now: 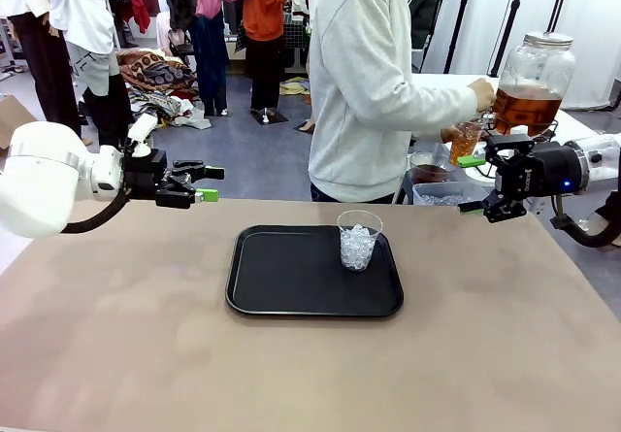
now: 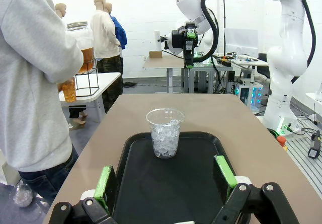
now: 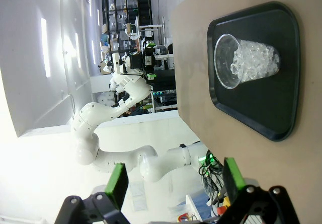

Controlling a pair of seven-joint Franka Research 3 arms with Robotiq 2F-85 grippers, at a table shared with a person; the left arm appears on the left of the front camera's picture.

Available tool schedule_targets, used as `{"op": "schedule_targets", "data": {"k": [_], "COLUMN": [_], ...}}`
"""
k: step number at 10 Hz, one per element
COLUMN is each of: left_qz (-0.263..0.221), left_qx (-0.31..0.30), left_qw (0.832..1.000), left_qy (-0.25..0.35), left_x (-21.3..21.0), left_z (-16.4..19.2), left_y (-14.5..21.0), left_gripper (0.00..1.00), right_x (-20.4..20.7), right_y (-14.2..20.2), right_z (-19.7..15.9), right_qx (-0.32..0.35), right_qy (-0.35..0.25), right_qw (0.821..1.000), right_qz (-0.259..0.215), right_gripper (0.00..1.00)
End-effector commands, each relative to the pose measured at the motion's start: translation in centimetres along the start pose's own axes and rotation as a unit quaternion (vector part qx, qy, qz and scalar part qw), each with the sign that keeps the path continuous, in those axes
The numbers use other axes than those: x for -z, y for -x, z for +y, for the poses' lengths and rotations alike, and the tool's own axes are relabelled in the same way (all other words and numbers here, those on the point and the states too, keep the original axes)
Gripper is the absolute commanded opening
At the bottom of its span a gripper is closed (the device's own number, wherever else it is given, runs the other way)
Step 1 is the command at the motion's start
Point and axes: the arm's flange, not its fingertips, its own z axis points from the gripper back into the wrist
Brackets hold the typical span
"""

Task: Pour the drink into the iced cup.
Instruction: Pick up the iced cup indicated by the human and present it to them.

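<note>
My claw (image 2: 165, 178) stands spread wide, green pads (image 2: 104, 183) well apart. Straight ahead between them lies the black tray (image 2: 201, 139), with the iced cup (image 2: 165, 133) upright on it. Ahead to my left, a person (image 2: 30, 83) holds a small cup of amber drink (image 2: 69, 89) near a glass jar (image 2: 83, 40). Far beyond, my right gripper (image 2: 188, 45) hangs.

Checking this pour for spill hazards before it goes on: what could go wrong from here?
1. The person's cup of amber drink looks close above the open right gripper in the front view; an arm move might knock it.
2. The iced cup is mostly filled with ice, so poured drink may splash or overflow onto the black tray.
</note>
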Motion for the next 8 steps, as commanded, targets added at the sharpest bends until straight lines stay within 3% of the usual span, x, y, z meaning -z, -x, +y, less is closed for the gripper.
{"op": "schedule_targets", "data": {"k": [1, 8], "left_qz": [-0.004, -0.004], "left_qx": [0.000, 0.000], "left_qw": [1.000, 1.000], "left_qy": [-0.005, -0.005], "left_x": [-0.06, -0.06], "left_z": [-0.18, -0.18], "left_y": [-0.02, -0.02], "left_gripper": [1.00, 1.00], "right_x": [0.06, 0.06], "right_y": [0.00, 0.00], "right_z": [0.12, 0.12], "right_qx": [0.000, 0.000], "right_qy": [0.000, 0.000], "right_qw": [1.000, 1.000], "right_qz": [-0.003, -0.003], "right_gripper": [1.00, 1.00]}}
